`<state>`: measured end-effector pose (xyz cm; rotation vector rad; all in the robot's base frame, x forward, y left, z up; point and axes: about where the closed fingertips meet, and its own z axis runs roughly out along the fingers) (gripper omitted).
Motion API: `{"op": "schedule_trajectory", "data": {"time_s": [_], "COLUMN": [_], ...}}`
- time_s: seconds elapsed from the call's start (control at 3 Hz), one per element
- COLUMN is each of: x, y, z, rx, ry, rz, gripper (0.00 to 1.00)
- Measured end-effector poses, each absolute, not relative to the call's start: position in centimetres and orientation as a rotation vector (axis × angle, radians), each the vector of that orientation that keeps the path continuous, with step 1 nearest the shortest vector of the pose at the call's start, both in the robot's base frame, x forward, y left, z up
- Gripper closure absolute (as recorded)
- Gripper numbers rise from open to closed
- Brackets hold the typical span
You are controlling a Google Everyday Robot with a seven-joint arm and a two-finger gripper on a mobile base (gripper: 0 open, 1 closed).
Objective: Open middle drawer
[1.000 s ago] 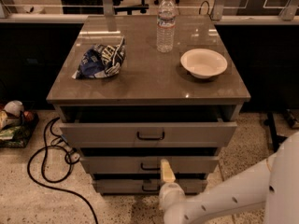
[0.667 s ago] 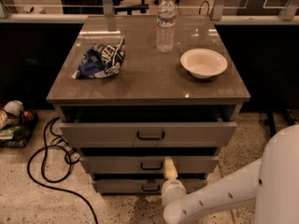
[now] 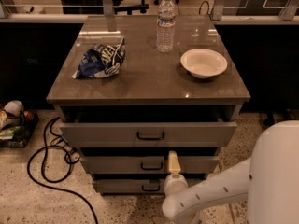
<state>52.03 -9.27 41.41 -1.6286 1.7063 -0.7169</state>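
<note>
Cable (image 3: 44, 171) loops on the floor far left with some clutter (image 3: 11, 120) at the frame edge; neither is in the way. The cabinet's counter (image 3: 140, 85) carries a crumpled blue chip bag (image 3: 100, 59) at left, a water bottle (image 3: 166, 22) upright mid-back and a white bowl (image 3: 203, 63) at right, none relevant to the pull. Three drawer fronts are stacked below. The top drawer (image 3: 93, 134) is partly pulled out, with a dark gap showing above its front. The middle drawer (image 3: 112, 164) sits right under it, set back, and I judge it not meaningfully opened yet. The bottom drawer (image 3: 121, 185) is lowest. The middle front's long axis runs left-right, as does its dark loop handle (image 3: 152, 166) at centre. The end effector (image 3: 173, 160) stands upright in front of that front, just right of the handle, close beside it but apparently not on it. I can't tell whether it is open or closed, and it isn't visibly gripping anything. The white arm (image 3: 224, 190) comes in from lower right. Key relation: the handle lies just left of the end effector at about the same height, so the next move likely needs a small leftward shift to hook the loop, then a straight pull toward the camera, square to the front. Risk: the overhanging top drawer crowds the space above.
</note>
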Motion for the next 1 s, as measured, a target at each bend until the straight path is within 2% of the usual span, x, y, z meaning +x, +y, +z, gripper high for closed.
{"op": "schedule_trajectory", "data": {"time_s": [0.33, 1.0], "x": [54.9, 56.5], "y": [-9.3, -8.5], "z": [42.7, 41.3], "rx": [-1.633, -1.644], "ry": [1.65, 1.648], "rz": [-0.811, -0.787], "gripper": [0.0, 0.0]}}
